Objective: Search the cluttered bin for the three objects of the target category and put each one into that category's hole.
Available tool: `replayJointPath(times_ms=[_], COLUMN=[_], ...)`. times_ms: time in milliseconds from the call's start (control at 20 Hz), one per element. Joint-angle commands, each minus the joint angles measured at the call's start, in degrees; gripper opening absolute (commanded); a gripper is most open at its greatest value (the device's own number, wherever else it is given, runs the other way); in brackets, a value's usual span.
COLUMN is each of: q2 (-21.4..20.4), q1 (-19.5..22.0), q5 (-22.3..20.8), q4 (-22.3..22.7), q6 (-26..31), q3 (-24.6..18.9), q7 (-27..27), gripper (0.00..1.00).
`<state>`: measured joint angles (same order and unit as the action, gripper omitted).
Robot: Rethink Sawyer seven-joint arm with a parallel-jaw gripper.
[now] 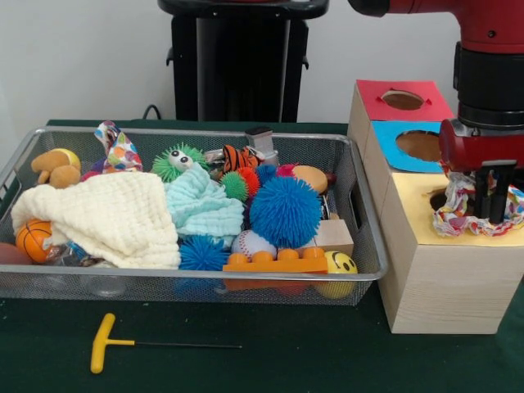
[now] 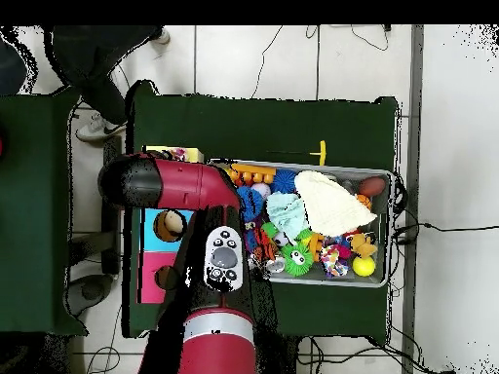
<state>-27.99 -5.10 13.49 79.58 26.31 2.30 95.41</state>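
The front view looks low across the counter (image 1: 270,360) toward the robot, close to the bin (image 1: 360,237). The overhead view looks straight down from high up. Both show bin and boxes (image 1: 446,270).

1. Your bin (image 1: 360,237): a wide, shallow silver wire-mesh basket with a rounded metal rim, on the green table left of the wooden boxes in the front view, packed with toys and cloths.
2. Crumpled white cloth with coloured dots: draped on the yellow box top at the hole, its folds hanging around the gripper (image 1: 492,214).
3. Polka-dot cloth (image 1: 117,149): white with coloured dots, bunched upright against the bin's far rim, toward the left corner in the front view.
4. The hole (image 1: 440,200): round, cut through the yellow top of the nearest pale wooden box; mostly covered by dotted cloth and gripper, only its left edge visible.
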Motion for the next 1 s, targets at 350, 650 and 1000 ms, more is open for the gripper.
replayJointPath(times_ms=[350,650,1000], q2=[3.6,3.1,3.1], q1=[3.6,3.8,4.3], q5=[-4.4,-4.9,-5.9], q4=[5.8,6.6,6.0], q6=[0.5,1.1,1.4], q3=[-3.4,-3.4,-3.9], q7=[3.1,2.5,0.5], gripper=[0.0,0.0,0.0])
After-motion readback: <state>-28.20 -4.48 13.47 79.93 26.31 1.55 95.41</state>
